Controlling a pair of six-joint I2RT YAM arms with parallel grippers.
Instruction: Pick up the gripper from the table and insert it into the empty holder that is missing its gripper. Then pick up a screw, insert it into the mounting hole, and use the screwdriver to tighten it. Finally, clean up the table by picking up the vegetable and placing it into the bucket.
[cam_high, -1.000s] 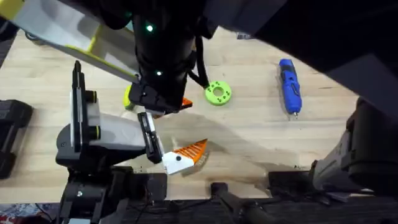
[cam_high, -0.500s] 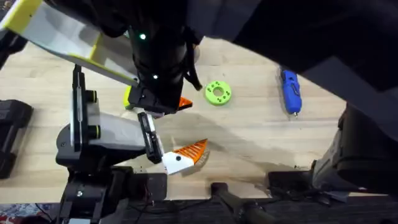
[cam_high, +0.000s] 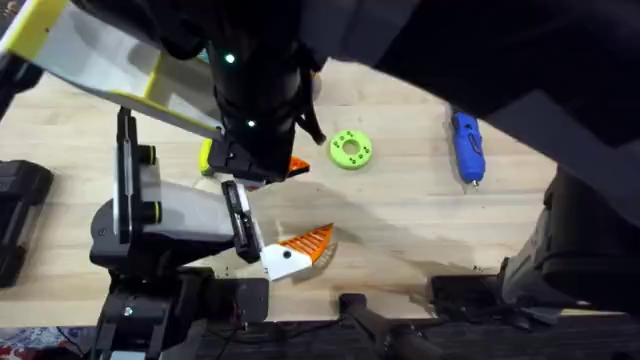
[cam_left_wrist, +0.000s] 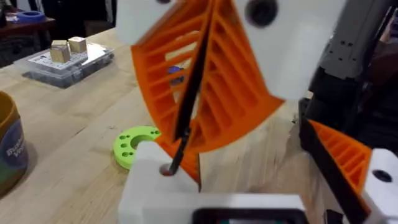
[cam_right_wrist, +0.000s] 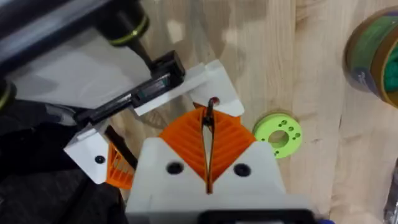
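Left hand (cam_left_wrist: 186, 124): orange ribbed pads; cannot tell whether anything is pinched between them.
Right hand (cam_right_wrist: 208, 115): pads pinching a small dark screw between their tips, just above a white bracket of the holder (cam_high: 170, 215).
Holder: pale grey body with black bars, at the near left of the surface (cam_high: 400, 230), carrying an orange wedge with a white base (cam_high: 298, 250) at its near right.
Screwdriver (cam_high: 465, 148): blue, lying at the far right, well apart from the holder.
Vegetable (cam_high: 205, 155): yellow-green edge peeking out beside the dark arm.
Green disc (cam_high: 350, 149): flat, between holder and screwdriver.
Bucket (cam_right_wrist: 373, 56): beyond the disc.
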